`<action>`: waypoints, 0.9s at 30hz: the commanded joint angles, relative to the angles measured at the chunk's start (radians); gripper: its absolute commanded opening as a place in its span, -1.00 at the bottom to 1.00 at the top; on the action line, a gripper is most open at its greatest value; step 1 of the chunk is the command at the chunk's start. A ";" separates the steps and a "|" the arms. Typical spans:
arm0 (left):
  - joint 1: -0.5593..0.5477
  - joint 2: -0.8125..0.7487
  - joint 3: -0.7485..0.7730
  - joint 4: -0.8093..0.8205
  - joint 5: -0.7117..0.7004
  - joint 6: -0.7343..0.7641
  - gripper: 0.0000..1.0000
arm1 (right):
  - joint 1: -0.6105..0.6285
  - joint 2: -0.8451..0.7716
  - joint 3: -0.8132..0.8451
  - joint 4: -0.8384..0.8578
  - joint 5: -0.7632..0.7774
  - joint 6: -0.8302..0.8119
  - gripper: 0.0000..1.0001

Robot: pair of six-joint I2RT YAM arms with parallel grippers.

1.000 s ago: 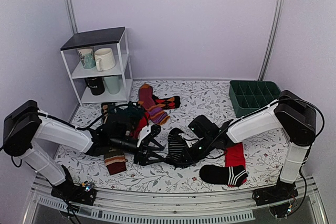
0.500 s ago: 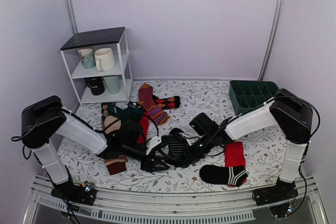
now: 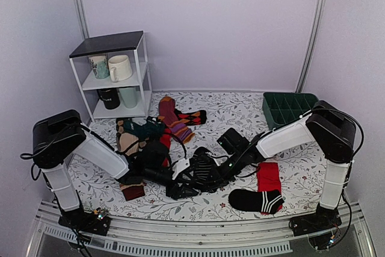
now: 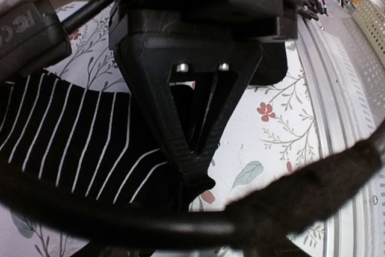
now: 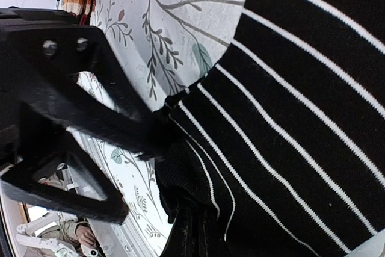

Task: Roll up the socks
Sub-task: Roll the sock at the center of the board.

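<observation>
The table (image 3: 240, 118) was covered by a flowered cloth, and both arms were reached in low over its near middle. There the striped sock (image 3: 201, 165) was laid, bunched, between the two grippers; whether a second was folded beneath could not be told. The right gripper (image 3: 213, 174) was fully closed, and a pinch of the sock's edge appeared to be caught in it. The left gripper (image 3: 185, 182) was held about half open at the sock's left edge, with nothing clamped.

Trouble was judged likeliest from that thin pinch: the soft knit could be slipped free under a pull, and the roll lost. The cloth could be snagged if the open fingers were closed too low. The grippers were set close and could be knocked together.

The shelf (image 3: 111, 43) was stood far left and the tray (image 3: 269, 112) far right, both well apart. The pile (image 3: 144, 139) of other socks was heaped just left of the work, under the left arm, and could be dragged along. The red sock (image 3: 269, 177) and black sock (image 3: 252, 200) were left near right, out of the way.
</observation>
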 commanded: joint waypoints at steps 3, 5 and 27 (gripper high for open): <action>-0.012 0.037 0.013 0.058 -0.062 0.017 0.18 | -0.004 0.079 -0.023 -0.178 0.043 -0.025 -1.00; -0.013 0.034 0.004 0.078 -0.076 0.019 0.23 | -0.005 0.081 -0.024 -0.181 0.040 -0.029 -1.00; -0.051 0.066 -0.042 0.209 -0.023 0.106 0.11 | -0.013 0.104 -0.011 -0.207 0.000 -0.051 -1.00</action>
